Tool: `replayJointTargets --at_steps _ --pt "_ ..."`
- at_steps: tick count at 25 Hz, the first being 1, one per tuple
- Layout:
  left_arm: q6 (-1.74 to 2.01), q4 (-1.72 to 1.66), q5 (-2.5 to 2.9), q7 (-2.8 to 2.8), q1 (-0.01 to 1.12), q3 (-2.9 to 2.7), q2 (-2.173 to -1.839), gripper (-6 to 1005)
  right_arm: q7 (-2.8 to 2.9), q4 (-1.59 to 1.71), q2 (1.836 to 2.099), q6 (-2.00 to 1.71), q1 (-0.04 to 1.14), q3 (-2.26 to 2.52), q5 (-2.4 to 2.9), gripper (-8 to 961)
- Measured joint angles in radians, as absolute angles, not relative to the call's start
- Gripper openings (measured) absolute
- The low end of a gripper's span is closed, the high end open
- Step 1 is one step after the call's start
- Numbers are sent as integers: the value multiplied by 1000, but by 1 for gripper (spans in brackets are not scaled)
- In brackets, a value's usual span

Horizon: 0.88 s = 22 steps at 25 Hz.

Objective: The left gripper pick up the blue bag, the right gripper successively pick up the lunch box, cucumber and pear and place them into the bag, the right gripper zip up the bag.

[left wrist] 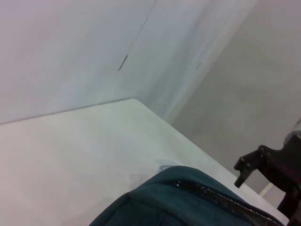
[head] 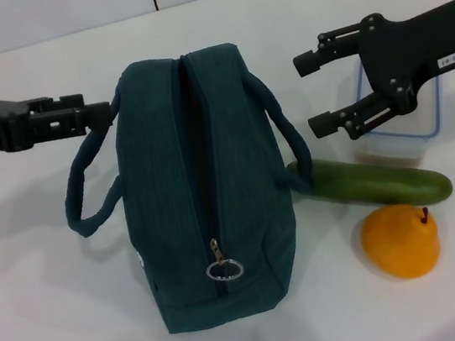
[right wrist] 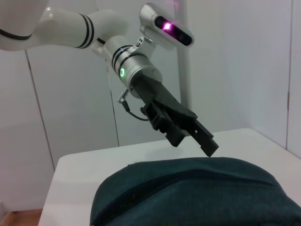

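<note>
Two grippers are showing on my head feed, one each side of a single bag. Starting at the left, the left gripper (head: 99,115) is reaching in level from that edge, its tip right at the top of the bag's left loop handle (head: 87,186); its fingers are apart, not clamped on the strap. From the right wrist camera I am seeing the same claw (right wrist: 207,143) hanging just above the bag's crown.

Next, the blue bag (head: 200,183) is standing upright on the white table (head: 44,315), dark teal fabric, its long axis running away from me toward the far wall. Its zip is lying open along the top ridge, with the ring pull (head: 224,269) dangling at the near end. I am counting two padded handles, one drooping off each side.

Further right, the right gripper (head: 312,93) is hovering with its two fingers spread wide, pointing back toward the bag and holding nothing. Behind and below it, one lunch box (head: 399,136), clear with a blue rim, is sitting on the table. One dark green cucumber (head: 373,180) is lying nearly crosswise, its left end at the bag's right handle and its right end angling slightly nearer me. One orange-yellow pear (head: 401,241) is sitting just in front of the cucumber, its dark stem pointing up.
</note>
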State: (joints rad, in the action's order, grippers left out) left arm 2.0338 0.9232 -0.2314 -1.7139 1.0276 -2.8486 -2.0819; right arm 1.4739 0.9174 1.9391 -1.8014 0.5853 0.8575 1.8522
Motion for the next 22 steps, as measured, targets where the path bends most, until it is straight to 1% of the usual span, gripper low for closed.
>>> replayJointTargets --at_steps 10,22 --pt "2037 828 -194 -1795 1030 -2849 -2078 827 1443 917 1936 -1804 577 857 1852 870" --pt "2030 763 -208 -1805 1022 -2847 -2083 822 1407 914 1948 -1805 578 867 1850 870"
